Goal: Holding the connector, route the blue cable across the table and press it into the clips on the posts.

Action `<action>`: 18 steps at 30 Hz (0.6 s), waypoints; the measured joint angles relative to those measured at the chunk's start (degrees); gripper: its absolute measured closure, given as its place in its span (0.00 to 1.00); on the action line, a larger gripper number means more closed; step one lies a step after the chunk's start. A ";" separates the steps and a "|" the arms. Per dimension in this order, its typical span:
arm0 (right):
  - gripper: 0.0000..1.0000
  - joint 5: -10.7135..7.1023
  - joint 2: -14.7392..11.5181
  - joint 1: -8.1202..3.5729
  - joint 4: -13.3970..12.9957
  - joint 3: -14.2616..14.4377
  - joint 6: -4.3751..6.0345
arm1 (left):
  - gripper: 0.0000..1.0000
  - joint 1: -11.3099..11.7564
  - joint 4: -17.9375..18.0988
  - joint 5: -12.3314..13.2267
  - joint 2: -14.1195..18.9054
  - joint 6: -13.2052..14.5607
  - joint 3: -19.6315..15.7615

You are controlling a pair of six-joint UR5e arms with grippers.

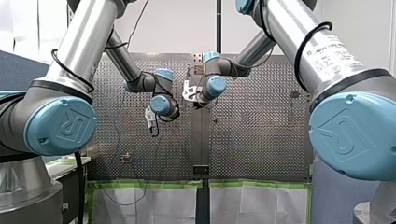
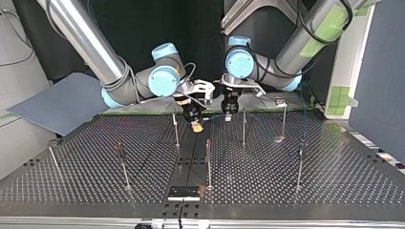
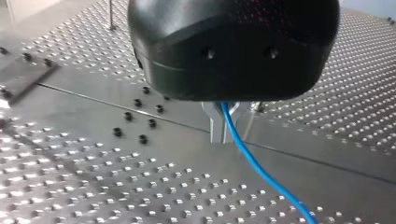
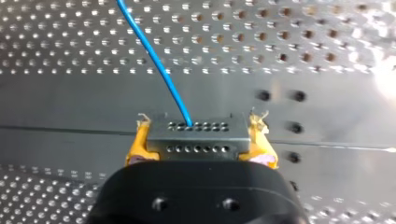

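- While my right gripper [image 4: 199, 142] clamps the connector [image 4: 196, 133] between its yellow pads [image 4: 136, 143], the blue cable [image 4: 154, 56] leaves the connector's face and runs ahead and off to the left, the connector's long axis crosswise from finger to finger.
- My left gripper [image 3: 223, 129]: metal fingers [image 3: 213, 125] apparently closed round the blue cable, which trails away beneath.
- Posts [image 2: 244, 126]: one just beside each gripper; clips too small to read.

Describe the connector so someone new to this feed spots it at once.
On the perforated table, find the smooth centre strip, where my right gripper hangs. Between its yellow pads sits the connector: a small grey metal block with two rows of pinholes. It alone has the blue cable running out of one hole.
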 joint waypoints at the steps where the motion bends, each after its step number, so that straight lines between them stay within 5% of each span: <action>1: 1.00 0.00 -0.42 0.00 0.33 0.00 0.30 | 1.00 0.01 -0.49 -0.33 0.62 0.00 0.00; 11: 1.00 -0.06 -5.55 -0.28 3.90 0.20 3.03 | 1.00 0.07 -5.21 -1.73 5.50 0.01 0.00; 18: 1.00 -0.06 -9.16 -0.69 4.93 1.06 3.58 | 1.00 0.19 -6.72 -1.81 8.89 -0.11 0.05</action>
